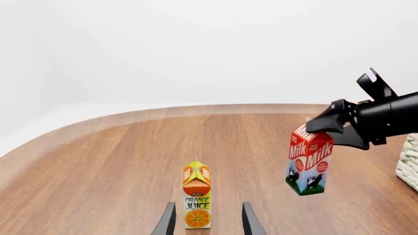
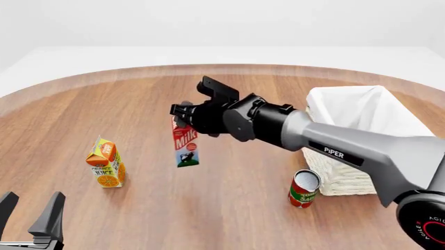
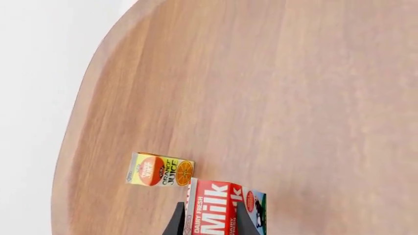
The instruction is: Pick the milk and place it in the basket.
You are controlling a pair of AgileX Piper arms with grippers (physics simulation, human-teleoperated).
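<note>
left wrist view: one juice carton (image 1: 197, 195) just ahead of the left gripper (image 1: 206, 220), jaws apart and empty.
front view: right gripper (image 2: 182, 115) clamps the one milk (image 2: 185, 143) aloft, one basket (image 2: 342, 178) and one can (image 2: 303, 189) to the right of it.
right wrist view: fingers (image 3: 177, 221) pinch the carton's top.

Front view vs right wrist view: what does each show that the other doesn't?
Front only: the basket with its white cloth lining, a red can beside it, the right arm's body, and the left gripper open at the near edge. Right wrist only: a close look at the right gripper's fingers on either side of the milk's top. Both: the milk held by the right gripper, the orange juice carton, the wooden table.
</note>
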